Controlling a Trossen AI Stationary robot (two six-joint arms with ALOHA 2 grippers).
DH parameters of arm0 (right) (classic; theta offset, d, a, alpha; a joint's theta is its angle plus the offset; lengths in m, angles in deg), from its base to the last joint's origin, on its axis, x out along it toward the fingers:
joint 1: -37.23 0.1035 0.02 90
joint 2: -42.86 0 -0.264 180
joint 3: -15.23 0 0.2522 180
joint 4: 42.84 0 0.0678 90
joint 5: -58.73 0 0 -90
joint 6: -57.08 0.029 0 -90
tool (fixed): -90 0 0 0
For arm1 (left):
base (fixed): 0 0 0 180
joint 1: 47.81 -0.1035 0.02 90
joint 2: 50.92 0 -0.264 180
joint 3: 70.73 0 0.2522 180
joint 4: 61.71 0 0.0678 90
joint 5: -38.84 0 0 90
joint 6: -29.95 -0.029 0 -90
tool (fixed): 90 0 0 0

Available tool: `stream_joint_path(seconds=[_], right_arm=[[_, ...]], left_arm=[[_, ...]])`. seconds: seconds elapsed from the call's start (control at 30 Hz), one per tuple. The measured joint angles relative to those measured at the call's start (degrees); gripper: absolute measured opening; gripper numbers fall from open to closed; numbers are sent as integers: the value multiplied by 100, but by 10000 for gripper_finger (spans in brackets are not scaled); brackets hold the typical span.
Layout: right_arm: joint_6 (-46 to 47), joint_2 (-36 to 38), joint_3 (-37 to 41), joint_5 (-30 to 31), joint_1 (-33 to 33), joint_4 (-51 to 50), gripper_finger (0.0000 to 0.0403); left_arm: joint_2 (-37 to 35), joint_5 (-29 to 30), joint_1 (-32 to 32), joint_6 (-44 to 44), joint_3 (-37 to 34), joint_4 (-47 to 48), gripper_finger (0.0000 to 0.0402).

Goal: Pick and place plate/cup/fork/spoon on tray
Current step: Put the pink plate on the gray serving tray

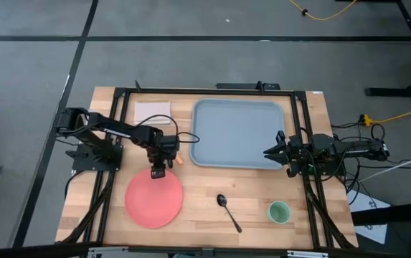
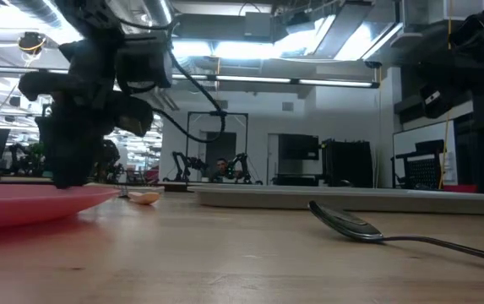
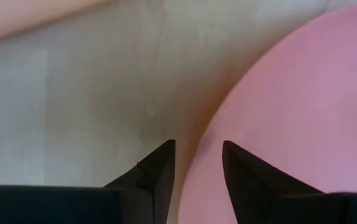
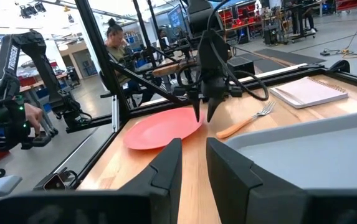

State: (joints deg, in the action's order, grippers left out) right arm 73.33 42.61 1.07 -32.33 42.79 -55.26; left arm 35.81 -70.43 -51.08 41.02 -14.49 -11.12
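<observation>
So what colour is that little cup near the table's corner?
The cup is light green, inside and out. It shows best in the high view.

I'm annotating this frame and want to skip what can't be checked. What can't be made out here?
- Orange-handled metal fork: in the high view the left hand hides most of it.
- Small light-green cup: shows only in the high view; its contents are too small to tell.
- Flat coral-red plate: cut off by the low view's edge.
- Whether the left hand touches the plate's rim: the left wrist view is too close to tell.
</observation>
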Motion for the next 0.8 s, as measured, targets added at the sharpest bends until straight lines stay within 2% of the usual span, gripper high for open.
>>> stream_joint_path(seconds=[0.27,0.47,0.57,0.7,0.8], right_arm=[[-17,0,0,0,0,0,78],[-20,0,0,2,0,0,78],[-20,0,1,0,1,0,78],[-20,0,2,0,2,0,78],[-20,0,0,0,0,0,78]], left_arm=[[292,-429,179,-271,0,9,127],[397,-396,341,-423,20,14,121],[401,-353,333,-419,15,12,91],[414,-459,254,-276,3,2,23],[412,-578,161,-113,7,-16,11]])
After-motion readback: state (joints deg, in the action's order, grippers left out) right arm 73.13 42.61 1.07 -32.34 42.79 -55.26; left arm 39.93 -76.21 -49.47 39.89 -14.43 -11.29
